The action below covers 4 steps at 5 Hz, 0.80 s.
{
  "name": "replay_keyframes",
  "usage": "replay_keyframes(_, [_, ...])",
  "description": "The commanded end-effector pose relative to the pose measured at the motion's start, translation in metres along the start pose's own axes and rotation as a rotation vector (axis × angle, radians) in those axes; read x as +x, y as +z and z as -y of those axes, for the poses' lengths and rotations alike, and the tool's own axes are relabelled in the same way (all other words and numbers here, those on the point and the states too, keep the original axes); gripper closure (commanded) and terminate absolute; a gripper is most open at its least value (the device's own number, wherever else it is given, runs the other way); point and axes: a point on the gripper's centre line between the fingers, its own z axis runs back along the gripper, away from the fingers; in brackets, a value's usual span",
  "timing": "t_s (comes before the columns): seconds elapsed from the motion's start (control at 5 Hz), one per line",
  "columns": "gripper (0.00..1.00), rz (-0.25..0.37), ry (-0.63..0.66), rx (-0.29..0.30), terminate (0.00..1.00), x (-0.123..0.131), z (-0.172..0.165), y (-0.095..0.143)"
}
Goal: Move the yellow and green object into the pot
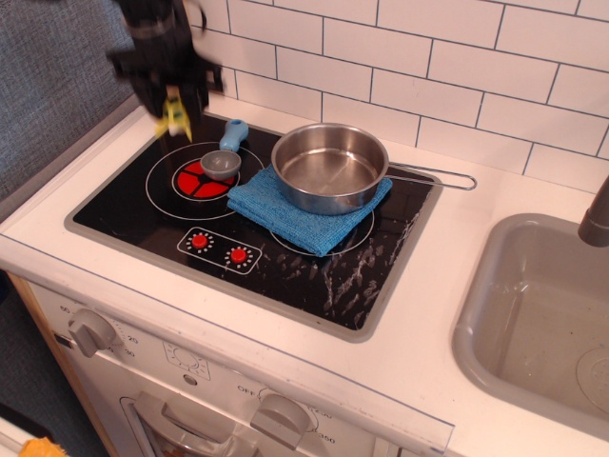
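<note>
My black gripper (172, 103) is at the back left, above the far left corner of the black stovetop (133, 205). It is shut on the yellow and green toy turtle (173, 113), which hangs between its fingers, lifted clear of the stove and blurred by motion. The shiny steel pot (329, 168) stands empty on a blue cloth (285, 212) on the right side of the stove, its wire handle pointing right. The pot is well to the right of the gripper.
A grey measuring scoop with a blue handle (223, 158) lies on the red burner between the gripper and the pot. A white tiled wall runs behind. A grey sink (533, 314) is at the right. Oven knobs sit along the front.
</note>
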Motion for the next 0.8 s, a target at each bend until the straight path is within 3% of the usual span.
replay_keyframes(0.0, [1.0, 0.127, -0.069, -0.087, 0.0, 0.008, 0.059, 0.056])
replay_keyframes(0.4, [1.0, 0.097, -0.227, -0.184, 0.0, -0.003, 0.124, 0.037])
replay_keyframes(0.6, [1.0, 0.052, -0.286, -0.189, 0.0, -0.007, 0.147, 0.016])
